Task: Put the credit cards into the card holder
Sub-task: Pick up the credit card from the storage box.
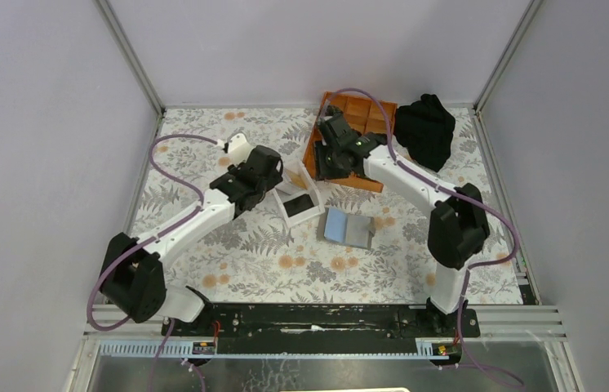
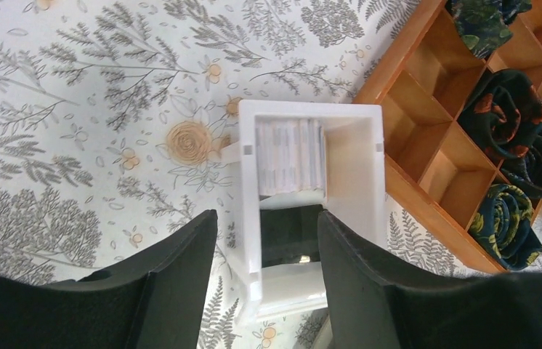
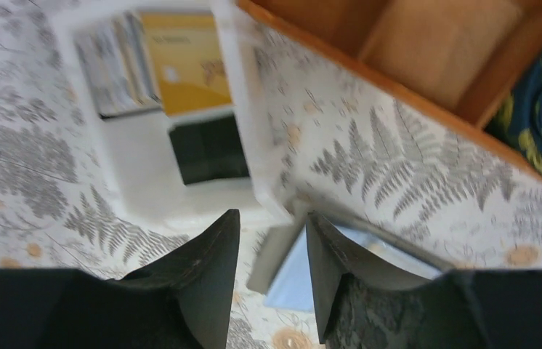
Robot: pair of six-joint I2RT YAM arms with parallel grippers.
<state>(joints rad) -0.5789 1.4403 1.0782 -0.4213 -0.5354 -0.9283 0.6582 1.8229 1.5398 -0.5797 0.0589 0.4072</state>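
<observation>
The left gripper (image 2: 267,222) hangs part open and empty over the white box (image 2: 355,182). A dark card (image 2: 290,240) lies in the compartment between its fingers, with stacked credit cards (image 2: 290,156) in the one beyond. The right gripper (image 3: 271,225), part open and empty, hovers over the near left edge of the orange tray, beyond the opened card holder (image 3: 290,283).

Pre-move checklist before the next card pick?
1. Card holder open and flat on the table: ok.
2. Left gripper open, empty: ok.
3. Right gripper open, empty: ok.
4. Dark card lying in the white box, lined up between the left fingers: ok.
5. Card stack in the other compartment: ok.
6. Any card already in the holder: cannot tell.
</observation>
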